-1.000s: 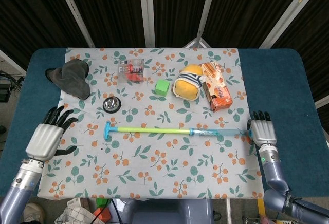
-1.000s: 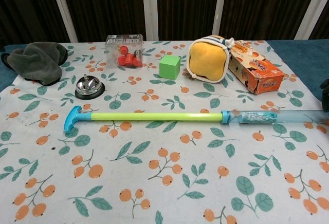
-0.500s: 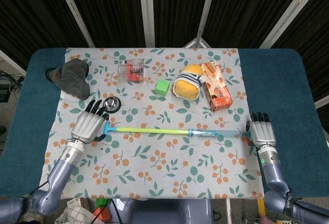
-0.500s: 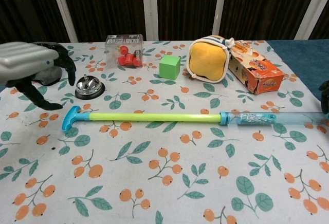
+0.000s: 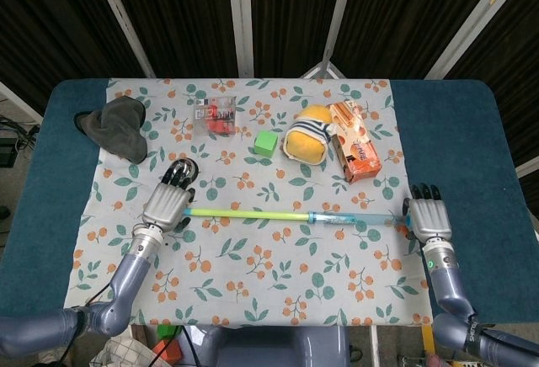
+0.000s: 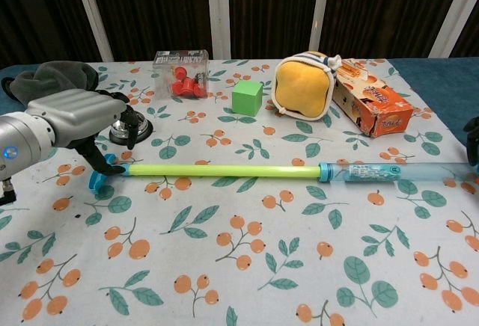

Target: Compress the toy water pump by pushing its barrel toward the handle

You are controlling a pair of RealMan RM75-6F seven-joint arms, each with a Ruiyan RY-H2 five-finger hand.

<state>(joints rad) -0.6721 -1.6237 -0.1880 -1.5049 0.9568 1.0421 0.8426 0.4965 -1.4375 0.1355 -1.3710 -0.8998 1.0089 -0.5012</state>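
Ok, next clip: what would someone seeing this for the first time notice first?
The long toy water pump lying across the middle of the flowered tablecloth, its thin green rod running left from the clear blue barrel. The left hand sits over the pump's blue handle at the left end, while the right hand waits at the barrel's far end. Behind them, a yellow plush stands out.

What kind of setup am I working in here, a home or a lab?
Likely a lab or data-collection station, not a home: dark curtain panels behind the table, a fruit-print cloth over it, and unrelated props laid out, such as a call bell, green cube and toy water pump.
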